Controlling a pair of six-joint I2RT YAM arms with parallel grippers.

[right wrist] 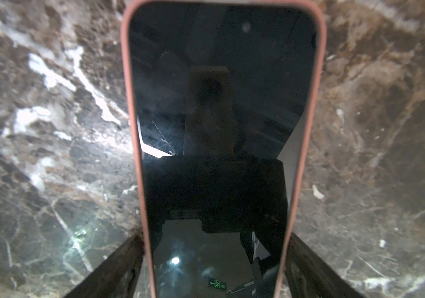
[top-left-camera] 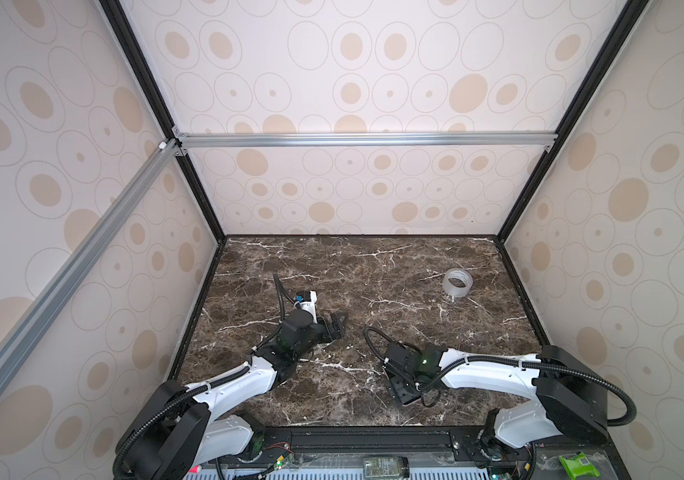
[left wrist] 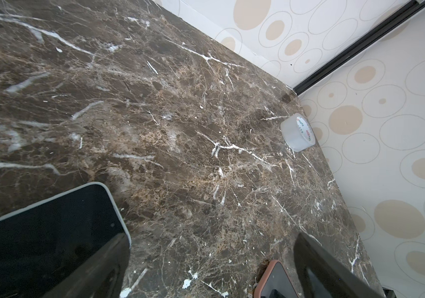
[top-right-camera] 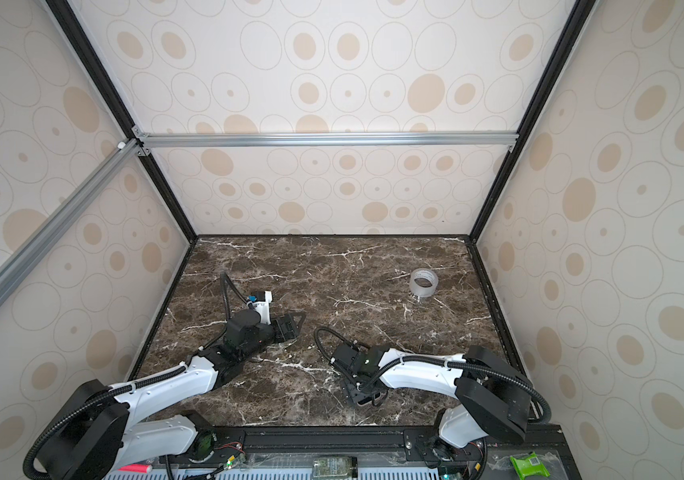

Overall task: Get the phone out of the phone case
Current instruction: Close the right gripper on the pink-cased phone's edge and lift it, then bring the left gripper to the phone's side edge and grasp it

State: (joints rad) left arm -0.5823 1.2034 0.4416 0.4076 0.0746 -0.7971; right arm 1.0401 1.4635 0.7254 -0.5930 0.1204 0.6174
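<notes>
The phone [right wrist: 219, 108], its black screen facing up, lies on the marble table inside a salmon-pink phone case [right wrist: 128, 103]. In the right wrist view my right gripper [right wrist: 216, 240] straddles its lower end, with one dark finger against each long side of the case. In both top views that gripper [top-left-camera: 404, 390] points down at the front middle of the table and hides the phone. A corner of the case [left wrist: 266, 273] shows in the left wrist view beside my left gripper [left wrist: 212, 236]. The left gripper [top-left-camera: 334, 324] is wide open over bare marble.
A dark-screened, pale-rimmed slab like a second phone [left wrist: 51, 232] lies by the left gripper's finger [left wrist: 103, 271]. A roll of clear tape [top-left-camera: 457, 282] stands at the back right. Patterned walls close three sides of the table [top-left-camera: 332, 270].
</notes>
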